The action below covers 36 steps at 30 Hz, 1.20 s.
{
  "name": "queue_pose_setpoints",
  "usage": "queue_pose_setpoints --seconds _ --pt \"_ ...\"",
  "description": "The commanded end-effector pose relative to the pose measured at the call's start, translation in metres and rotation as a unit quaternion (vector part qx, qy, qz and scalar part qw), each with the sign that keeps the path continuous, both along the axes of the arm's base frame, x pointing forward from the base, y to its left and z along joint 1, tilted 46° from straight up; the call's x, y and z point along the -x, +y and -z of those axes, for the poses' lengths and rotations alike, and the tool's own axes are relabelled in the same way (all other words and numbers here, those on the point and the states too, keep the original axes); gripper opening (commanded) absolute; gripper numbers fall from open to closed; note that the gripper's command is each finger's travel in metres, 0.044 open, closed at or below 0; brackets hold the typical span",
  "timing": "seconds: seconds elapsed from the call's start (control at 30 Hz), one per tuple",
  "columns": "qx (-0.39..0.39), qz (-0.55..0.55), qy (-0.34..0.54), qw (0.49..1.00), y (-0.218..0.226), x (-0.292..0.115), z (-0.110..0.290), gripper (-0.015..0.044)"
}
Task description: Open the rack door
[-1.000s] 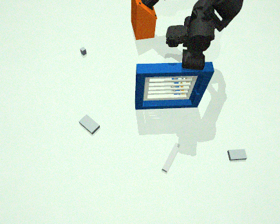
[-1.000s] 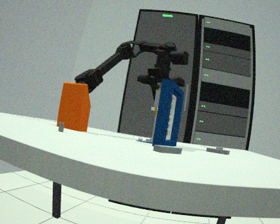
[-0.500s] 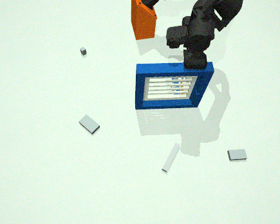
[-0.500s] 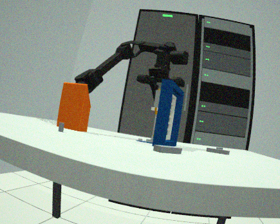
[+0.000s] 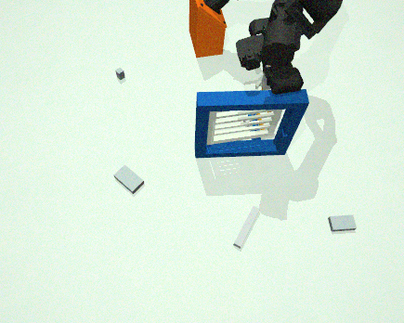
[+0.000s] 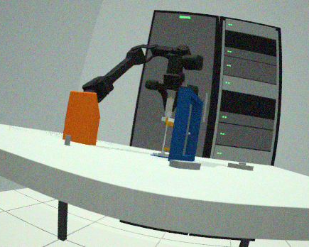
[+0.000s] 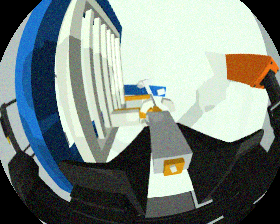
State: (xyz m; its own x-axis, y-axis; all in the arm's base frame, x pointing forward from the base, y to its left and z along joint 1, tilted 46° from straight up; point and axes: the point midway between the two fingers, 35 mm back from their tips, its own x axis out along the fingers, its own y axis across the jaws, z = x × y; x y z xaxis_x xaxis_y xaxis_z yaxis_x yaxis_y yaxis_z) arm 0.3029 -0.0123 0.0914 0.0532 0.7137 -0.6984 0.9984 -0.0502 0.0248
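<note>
The blue door frame point(image 5: 202, 125) point(image 6: 177, 124) point(image 7: 23, 75) stands upright. The slatted pale door point(image 5: 211, 127) point(image 7: 77, 75) is slightly ajar, its handle side swung out toward the arm. The upright grey handle point(image 6: 169, 108) point(image 7: 167, 132) has an orange piece at its top end and orange-and-white mounts below. My gripper point(image 5: 265, 78) point(image 6: 170, 103) point(image 7: 161, 128) points down behind the frame and is shut on the handle, one finger on each side. The orange strip along the handle is hidden between the fingers. The handle's exact turn angle is hard to tell.
An orange block point(image 5: 208, 34) point(image 6: 81, 118) point(image 7: 246, 69) stands by the arm's base. Flat grey blocks point(image 5: 129, 179) point(image 5: 342, 223), a thin bar point(image 5: 247, 228) and a tiny block point(image 5: 120, 73) lie on the table. A server cabinet point(image 6: 181, 42) is in the background.
</note>
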Motion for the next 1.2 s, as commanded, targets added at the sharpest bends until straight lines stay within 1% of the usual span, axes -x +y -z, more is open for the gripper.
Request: queue_pose_setpoints --seconds 0.0,0.57,1.17 --pt "0.006 -0.031 -0.034 0.999 -0.001 0.004 0.002 0.0014" --pt "0.014 -0.128 -0.131 0.983 -0.009 0.034 0.013 0.0014" --pt "0.021 -0.215 -0.219 0.952 -0.024 0.064 0.030 0.0014"
